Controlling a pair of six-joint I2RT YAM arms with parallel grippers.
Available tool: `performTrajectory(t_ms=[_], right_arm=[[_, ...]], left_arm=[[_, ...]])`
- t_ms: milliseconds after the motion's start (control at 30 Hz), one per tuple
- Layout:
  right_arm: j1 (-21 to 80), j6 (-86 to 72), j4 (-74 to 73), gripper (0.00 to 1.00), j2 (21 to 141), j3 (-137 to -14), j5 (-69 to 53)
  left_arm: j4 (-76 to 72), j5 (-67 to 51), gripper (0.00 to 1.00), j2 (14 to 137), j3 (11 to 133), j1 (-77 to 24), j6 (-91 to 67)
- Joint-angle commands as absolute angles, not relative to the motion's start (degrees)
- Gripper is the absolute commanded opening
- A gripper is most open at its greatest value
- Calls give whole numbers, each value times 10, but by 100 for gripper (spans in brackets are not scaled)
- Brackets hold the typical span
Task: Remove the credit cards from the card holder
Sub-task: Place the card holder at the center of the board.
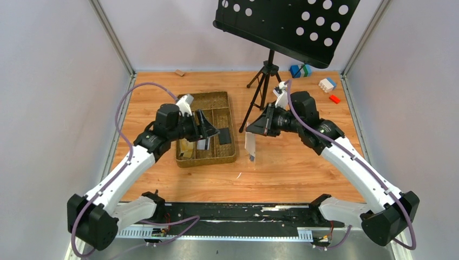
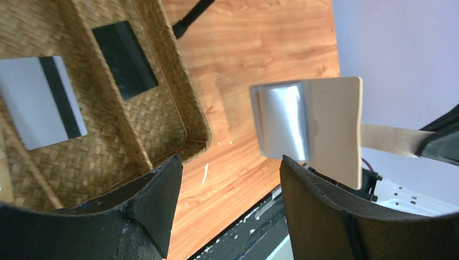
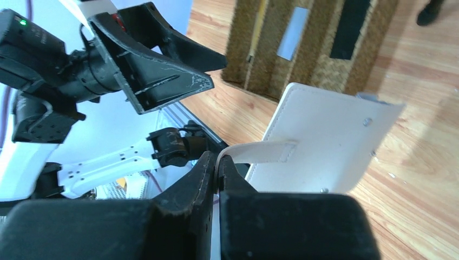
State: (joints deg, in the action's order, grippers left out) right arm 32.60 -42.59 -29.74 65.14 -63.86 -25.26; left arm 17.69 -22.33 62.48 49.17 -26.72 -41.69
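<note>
Wood-grain table [image 1: 303,162] between pale grey walls, with a black music stand [image 1: 287,24] at the 12 o'clock end.

Right gripper [image 3: 218,165]: clenched on the closure tab [image 3: 260,151] of the card holder [image 3: 325,141], with only the strap between the jaws. The holder hangs from that strap clear of the table, its long axis near vertical. Seen from overhead it sits near table centre, just off the 3 o'clock rim of the woven tray [image 1: 205,161].

Left gripper [image 2: 231,168]: released, jaws wide, nothing between them. Overhead, the holder lies at its 3 o'clock, near but not touching. In the left wrist view it stands at about 1 o'clock of the jaw gap, a shiny pocket panel turned toward that camera.

Judgement: the left arm is the free one, and any further draw falls to it, along the holder's long axis.

Pose: the right arm reaches in from 5 o'clock, wrist pointing toward 9. The left arm reaches in from 7 o'clock, wrist pointing toward 3, over the tray.

Cards: the silver-grey card [image 2: 38,103] and the black card [image 2: 124,59] lie flat in separate tray compartments. A yellowish piece [image 1: 187,147] in the tray is probably the third card. Whether the holder has any card inside cannot be told.
</note>
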Motion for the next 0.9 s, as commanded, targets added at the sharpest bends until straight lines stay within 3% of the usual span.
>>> performTrajectory(t_ms=[0,233,367,633,867], right_arm=[[339,-443,-257,0,659,-709,-287],[373,-461,-275,0,660,-702,-269],[359,-451,-424,0,653,-694,-142],[277,-391,-442,0,658,-510,-102],[263,-353,-418,0,668,-448,-78]], left_arm=[[220,-195,72,576,485,-249,-400],[310,-139,69,572,496,-233,-374],[335,-138,66,588,492,-233,-358],[422,-13,64,671,565,-248,-288],[431,51,66,758,601,-248,-265]])
